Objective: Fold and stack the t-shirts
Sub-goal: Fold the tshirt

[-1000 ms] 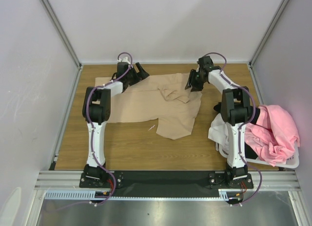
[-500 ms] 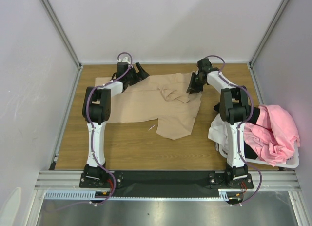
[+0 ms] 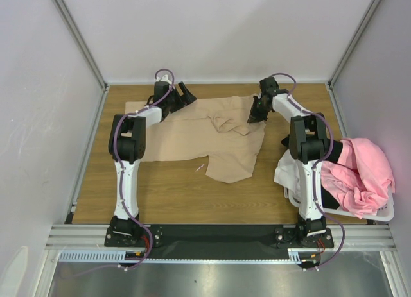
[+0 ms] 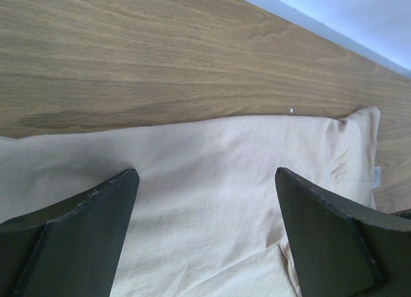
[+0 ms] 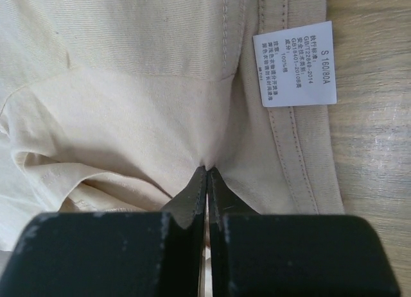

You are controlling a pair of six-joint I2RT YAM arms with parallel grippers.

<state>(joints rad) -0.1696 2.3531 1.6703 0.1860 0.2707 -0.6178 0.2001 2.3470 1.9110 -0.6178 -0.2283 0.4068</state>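
Observation:
A light tan t-shirt (image 3: pixel 212 140) lies spread on the wooden table, with a bunched fold near its middle. My left gripper (image 3: pixel 183 92) hovers over the shirt's back edge. In the left wrist view that gripper (image 4: pixel 205 175) is wide open, with flat tan t-shirt (image 4: pixel 212 156) cloth between its fingers. My right gripper (image 3: pixel 254 113) sits at the shirt's far right edge. The right wrist view shows the right gripper (image 5: pixel 207 169) shut, pinching a pucker of the tan t-shirt (image 5: pixel 128 104) beside its white size label (image 5: pixel 294 65).
A white laundry basket (image 3: pixel 379 215) stands at the right, near the right arm's base. It holds a pink t-shirt (image 3: pixel 359 172), and a white t-shirt (image 3: pixel 289 172) hangs over its left side. Metal frame posts and white walls bound the table on three sides.
The right gripper's jaws have closed onto the tan t-shirt's right edge and shifted slightly down. The left arm and the shirt's layout are unchanged.

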